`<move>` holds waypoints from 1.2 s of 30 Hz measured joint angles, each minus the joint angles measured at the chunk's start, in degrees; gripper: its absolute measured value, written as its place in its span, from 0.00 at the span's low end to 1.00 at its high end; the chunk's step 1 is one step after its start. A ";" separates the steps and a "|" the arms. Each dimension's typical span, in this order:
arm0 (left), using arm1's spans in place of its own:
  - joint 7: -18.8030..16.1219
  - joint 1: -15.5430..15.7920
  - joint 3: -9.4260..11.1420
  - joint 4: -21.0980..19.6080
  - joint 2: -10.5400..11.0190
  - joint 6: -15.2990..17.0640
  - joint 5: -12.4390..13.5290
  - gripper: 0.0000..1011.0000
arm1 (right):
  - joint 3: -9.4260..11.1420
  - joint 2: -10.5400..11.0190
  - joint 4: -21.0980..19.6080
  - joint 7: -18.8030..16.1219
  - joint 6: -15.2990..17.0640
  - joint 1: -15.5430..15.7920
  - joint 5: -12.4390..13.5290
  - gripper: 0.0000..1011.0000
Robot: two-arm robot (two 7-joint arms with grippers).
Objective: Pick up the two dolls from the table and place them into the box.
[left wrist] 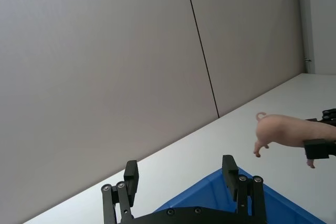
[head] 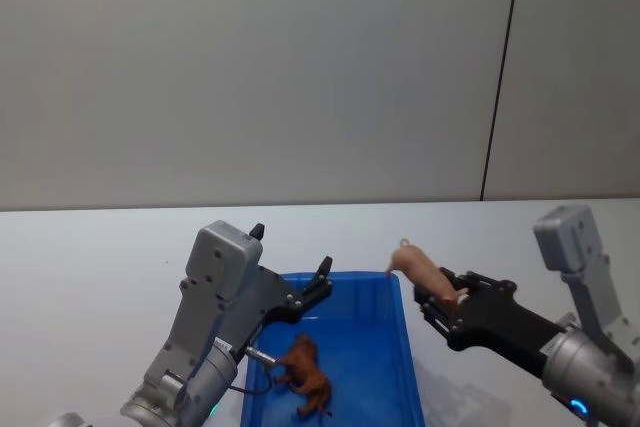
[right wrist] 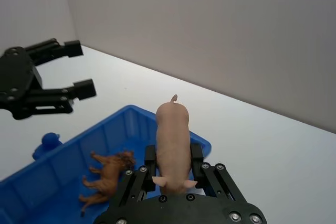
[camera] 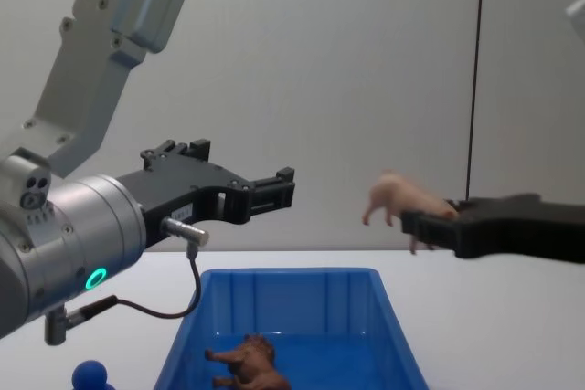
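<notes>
Right gripper (head: 440,297): pinching front half of pale pink plastic pig (head: 415,267).
Bright blue plastic bin (head: 408,347): below it, leftward.
Left gripper (right wrist: 79,68): spread, empty.
Pig: likely light, stiff, slick; grip torso.

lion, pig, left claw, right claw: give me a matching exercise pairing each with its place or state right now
Column A
1 lion
2 pig
3 left claw
4 right claw

Column B
a open and empty, above the box
b shut on the pig
c lying inside the box
d in the air by the box's right rim

Pairs: 1-c, 2-d, 3-a, 4-b
</notes>
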State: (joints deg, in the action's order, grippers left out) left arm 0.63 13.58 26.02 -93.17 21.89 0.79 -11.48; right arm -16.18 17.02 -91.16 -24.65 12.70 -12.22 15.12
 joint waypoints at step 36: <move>0.00 0.00 0.00 0.00 0.00 0.00 0.00 0.99 | -0.21 0.66 1.50 -2.74 0.79 -1.40 0.12 0.99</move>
State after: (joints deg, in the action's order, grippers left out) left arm 0.63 13.59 26.02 -93.18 21.89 0.80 -11.48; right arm -16.39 17.68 -89.67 -27.39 13.49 -13.62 15.24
